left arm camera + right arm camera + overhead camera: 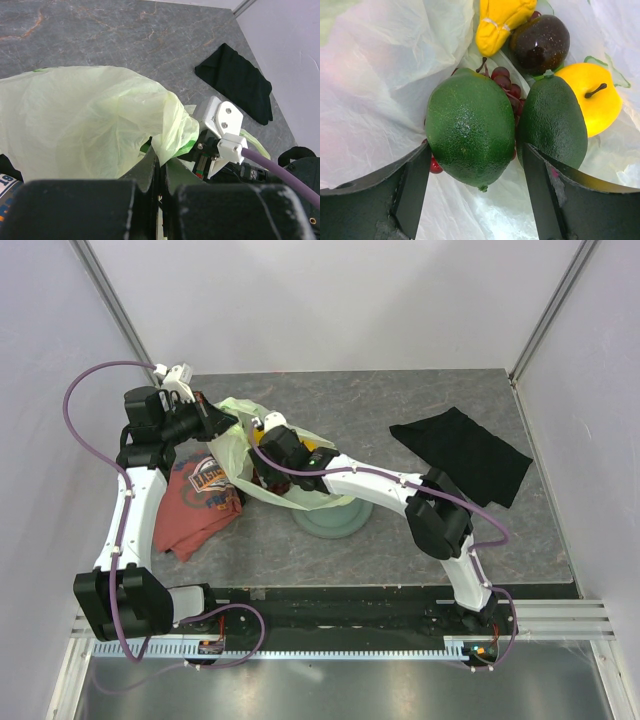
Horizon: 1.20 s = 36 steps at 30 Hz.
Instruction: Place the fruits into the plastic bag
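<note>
Lying in the plastic bag (380, 75), its rim pinched by the clamped left gripper (160, 160), all visible fruits (552, 120) are judged delivered, the lime (470, 115) unheld between the wide-spread jaws of the right gripper (476, 147), the pear (500, 22) at its twelve o'clock, and only withdrawal is judged left.

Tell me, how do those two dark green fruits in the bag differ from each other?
The rounder green fruit is a plump oval with pebbly, shiny skin; the tapered green fruit narrows toward its top and looks smoother. The rounder one lies between the right arm's fingers, the tapered one partly behind one finger. Both are dark green and lie in the plastic bag beside the grape bunch.
</note>
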Each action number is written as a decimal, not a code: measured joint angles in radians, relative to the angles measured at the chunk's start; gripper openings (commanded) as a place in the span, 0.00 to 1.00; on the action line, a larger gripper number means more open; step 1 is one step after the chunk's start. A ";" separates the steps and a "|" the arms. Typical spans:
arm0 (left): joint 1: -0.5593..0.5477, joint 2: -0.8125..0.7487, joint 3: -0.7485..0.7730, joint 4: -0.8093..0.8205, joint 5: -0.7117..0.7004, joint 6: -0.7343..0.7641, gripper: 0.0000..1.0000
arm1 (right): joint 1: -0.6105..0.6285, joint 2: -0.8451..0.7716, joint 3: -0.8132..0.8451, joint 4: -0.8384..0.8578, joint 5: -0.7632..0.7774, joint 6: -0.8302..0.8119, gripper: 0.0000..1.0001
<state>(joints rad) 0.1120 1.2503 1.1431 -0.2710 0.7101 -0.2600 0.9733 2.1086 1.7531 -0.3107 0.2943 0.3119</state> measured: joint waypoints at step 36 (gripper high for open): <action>0.000 0.000 0.000 0.000 0.000 0.000 0.01 | -0.069 -0.779 -0.661 -0.049 0.129 0.251 0.80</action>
<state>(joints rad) 0.1120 1.2503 1.1431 -0.2710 0.7105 -0.2600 0.9047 1.3293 1.0924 -0.3595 0.4232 0.5629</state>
